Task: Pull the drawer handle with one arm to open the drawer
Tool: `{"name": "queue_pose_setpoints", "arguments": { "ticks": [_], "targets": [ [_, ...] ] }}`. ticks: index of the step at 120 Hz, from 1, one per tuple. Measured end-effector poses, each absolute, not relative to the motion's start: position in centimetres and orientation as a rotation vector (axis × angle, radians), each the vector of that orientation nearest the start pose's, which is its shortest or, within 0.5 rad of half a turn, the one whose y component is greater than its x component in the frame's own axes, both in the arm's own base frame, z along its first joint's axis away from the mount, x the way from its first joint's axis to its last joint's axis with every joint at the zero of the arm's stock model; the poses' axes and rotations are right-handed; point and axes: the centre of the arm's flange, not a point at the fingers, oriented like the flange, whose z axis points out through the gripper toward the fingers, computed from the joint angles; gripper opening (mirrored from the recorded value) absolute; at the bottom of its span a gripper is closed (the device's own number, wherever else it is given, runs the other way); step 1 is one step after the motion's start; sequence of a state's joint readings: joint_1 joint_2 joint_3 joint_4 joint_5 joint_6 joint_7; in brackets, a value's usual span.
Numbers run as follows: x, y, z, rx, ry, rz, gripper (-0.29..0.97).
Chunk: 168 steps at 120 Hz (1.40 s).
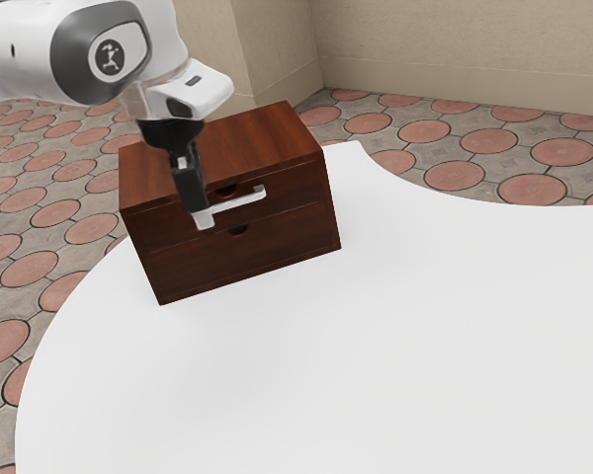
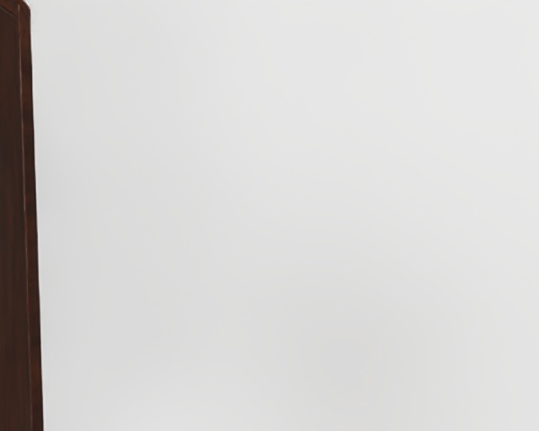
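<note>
Pulling had not really started yet, as far as I could tell. A brown wooden chest (image 1: 267,133) stood on the white table (image 1: 376,346), a bit above the middle of the exterior view and toward its left. It had two drawers. The top drawer (image 1: 287,188) looked shut, because its front lined up flat with the bottom drawer (image 1: 287,232) under it. A white handle (image 1: 242,199) ran across the front of the top drawer. The white arm (image 1: 69,44) came in from the exterior view's upper left and reached down. Its black claw (image 1: 204,217) hung right at the left end of the handle, touching it or just beside it. I could not tell if the claw was spread or pinching the handle, since the claw's own black body hid that spot. So the reaching part looked still under way, and I think the grab was still to come. The big part was left: the drawer had to slide out toward the front of the table. In the wrist view a strip of the brown chest (image 2: 4,224) stood beside the plain white table (image 2: 296,224). No words could be read anywhere. A small dark mark (image 1: 109,54) sat on the round grey part of the arm, but it was not letters. The floor (image 1: 474,138) had red round tiles.
</note>
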<state>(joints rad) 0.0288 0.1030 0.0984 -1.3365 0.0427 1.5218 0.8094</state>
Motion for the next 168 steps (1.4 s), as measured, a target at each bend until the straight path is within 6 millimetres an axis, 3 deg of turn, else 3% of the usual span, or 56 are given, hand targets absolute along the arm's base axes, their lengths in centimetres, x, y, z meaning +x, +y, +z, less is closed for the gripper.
{"name": "queue_pose_setpoints", "arguments": {
  "ticks": [40,59,71,88,106,138,168],
  "targets": [
    [57.7,6.5,67.7,-2.872,1.038,-0.114,0.68],
    [58.1,7.6,67.4,-2.847,0.989,-0.104,0.68],
    [59.1,8.0,66.7,-2.774,0.979,-0.082,0.66],
    [61.2,9.1,65.3,-2.718,0.979,-0.076,0.45],
    [63.3,10.6,63.4,-2.683,0.984,-0.078,0.33],
    [66.3,12.6,61.3,-2.592,1.003,-0.074,0.26],
    [67.4,13.2,59.6,-2.576,1.032,-0.061,0.22]
  ]
}}
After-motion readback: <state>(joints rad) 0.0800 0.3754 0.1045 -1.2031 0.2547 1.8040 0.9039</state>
